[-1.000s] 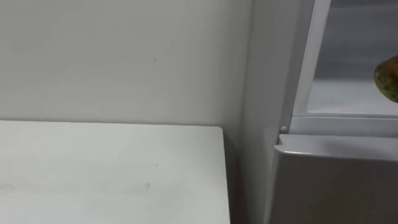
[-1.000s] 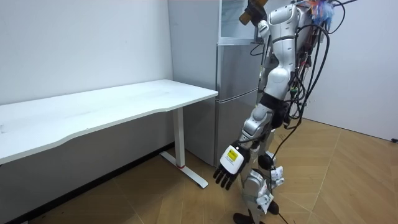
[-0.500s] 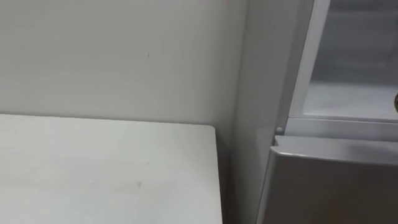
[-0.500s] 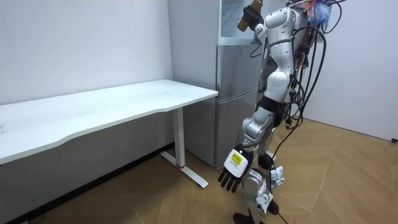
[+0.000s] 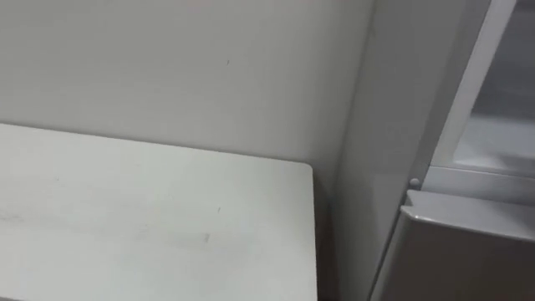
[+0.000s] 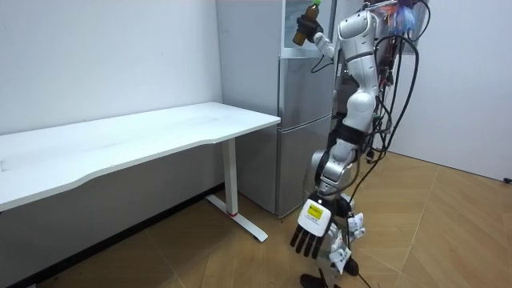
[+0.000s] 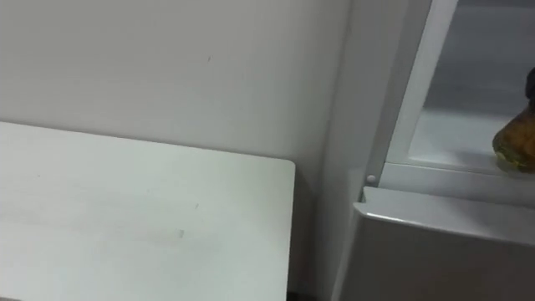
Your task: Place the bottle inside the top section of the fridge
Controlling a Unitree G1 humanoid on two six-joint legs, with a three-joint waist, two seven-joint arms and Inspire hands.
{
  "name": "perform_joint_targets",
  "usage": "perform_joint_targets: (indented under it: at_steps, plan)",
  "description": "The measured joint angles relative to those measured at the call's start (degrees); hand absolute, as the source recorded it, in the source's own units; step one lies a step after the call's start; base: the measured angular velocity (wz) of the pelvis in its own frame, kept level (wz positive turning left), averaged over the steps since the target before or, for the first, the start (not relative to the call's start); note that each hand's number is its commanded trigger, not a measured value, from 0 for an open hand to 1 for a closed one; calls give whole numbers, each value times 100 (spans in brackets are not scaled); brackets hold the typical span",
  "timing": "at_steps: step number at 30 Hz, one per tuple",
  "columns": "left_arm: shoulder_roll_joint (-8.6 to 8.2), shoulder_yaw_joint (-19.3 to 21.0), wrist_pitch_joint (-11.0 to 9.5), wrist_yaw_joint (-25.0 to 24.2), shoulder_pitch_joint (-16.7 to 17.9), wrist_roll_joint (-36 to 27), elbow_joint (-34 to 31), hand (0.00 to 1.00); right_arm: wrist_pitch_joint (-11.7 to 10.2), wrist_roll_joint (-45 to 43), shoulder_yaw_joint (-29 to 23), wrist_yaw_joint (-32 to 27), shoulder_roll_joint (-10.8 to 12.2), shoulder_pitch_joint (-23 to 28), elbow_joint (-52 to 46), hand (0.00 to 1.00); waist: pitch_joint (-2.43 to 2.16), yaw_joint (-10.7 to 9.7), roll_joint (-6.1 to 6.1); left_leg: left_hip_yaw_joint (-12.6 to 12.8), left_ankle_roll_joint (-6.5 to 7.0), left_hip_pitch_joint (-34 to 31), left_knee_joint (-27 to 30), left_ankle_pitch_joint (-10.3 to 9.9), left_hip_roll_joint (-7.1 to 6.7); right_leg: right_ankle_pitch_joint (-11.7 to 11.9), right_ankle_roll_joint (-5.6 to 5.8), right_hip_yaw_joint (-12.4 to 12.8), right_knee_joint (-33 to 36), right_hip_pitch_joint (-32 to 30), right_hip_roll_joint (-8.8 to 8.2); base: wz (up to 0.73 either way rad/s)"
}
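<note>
The bottle (image 6: 302, 24), brownish with a green cap, is held up in my right hand (image 6: 315, 34) at the open upper fridge compartment (image 6: 294, 26). In the right eye view its amber-green body (image 7: 515, 135) shows at the right edge, over the white shelf (image 7: 456, 134) inside the compartment. My left hand (image 6: 314, 232) hangs low beside my legs with straight fingers and holds nothing. I stand close in front of the fridge (image 6: 304, 128).
A white table (image 6: 136, 136) stands against the wall on the room view's left, its corner (image 5: 284, 192) close beside the fridge's side. The grey lower fridge door (image 7: 443, 251) is shut. Wooden floor lies open behind me.
In the room view my right arm has carried the bottle left and slightly down at the upper compartment. My left hand has swung back. The eye views have shifted with my head.
</note>
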Motion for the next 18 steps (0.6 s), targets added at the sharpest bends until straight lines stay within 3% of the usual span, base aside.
perform_joint_targets:
  at_steps: [5, 13, 18]
  plan:
    - [13, 6, -5, 0, 2, -7, -28, 0, 2, 60, 178, -42, -332, -430, 945, 100, 2, 43, -3, -105, 4, -13, 0, 1, -4, 0, 1, -62, 7, 8, -21, 7]
    - [15, 37, 3, -17, 65, -6, -31, 0, -10, 27, 391, -135, -546, -499, 1175, 100, 20, 94, -62, -143, -2, -120, 11, 3, 5, -1, 0, -185, -3, -20, -21, 3]
    - [25, 39, 34, -40, 77, -8, -37, 0, -44, -11, 424, 10, -646, -530, 1541, 100, 6, 263, -137, -174, -3, -87, 11, 4, -4, -1, 0, -265, -10, 34, -25, 2]
